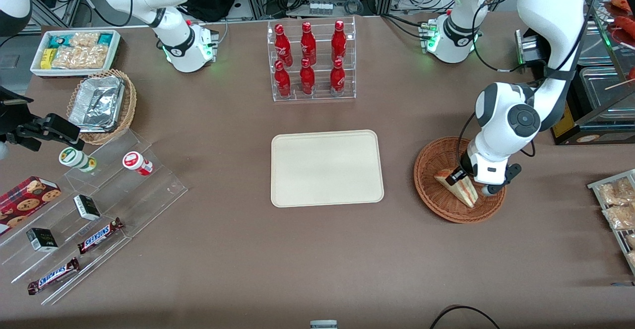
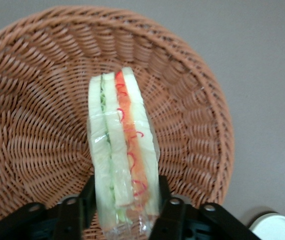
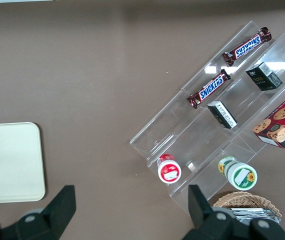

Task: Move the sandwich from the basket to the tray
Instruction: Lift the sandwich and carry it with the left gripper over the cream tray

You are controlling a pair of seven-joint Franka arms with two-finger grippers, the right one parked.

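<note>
Both fingers (image 2: 77, 212) of the left gripper (image 2: 125, 212) press the sides of the sandwich (image 2: 122, 155), clamped on its wrapped end inside the basket (image 1: 446, 205). Sandwich stands on edge, filling layers showing. Tray (image 1: 326, 168) lies well apart, toward the table's middle.

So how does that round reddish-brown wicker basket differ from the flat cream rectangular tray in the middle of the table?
The round reddish-brown woven wicker basket is a ribbed bowl with sloping sides; the flat cream rectangular tray is smooth with a low rim. The basket holds the wrapped triangular sandwich, with the gripper shut on it; the tray holds nothing. The basket looks slightly narrower than the tray. Both rest on the brown table.
</note>
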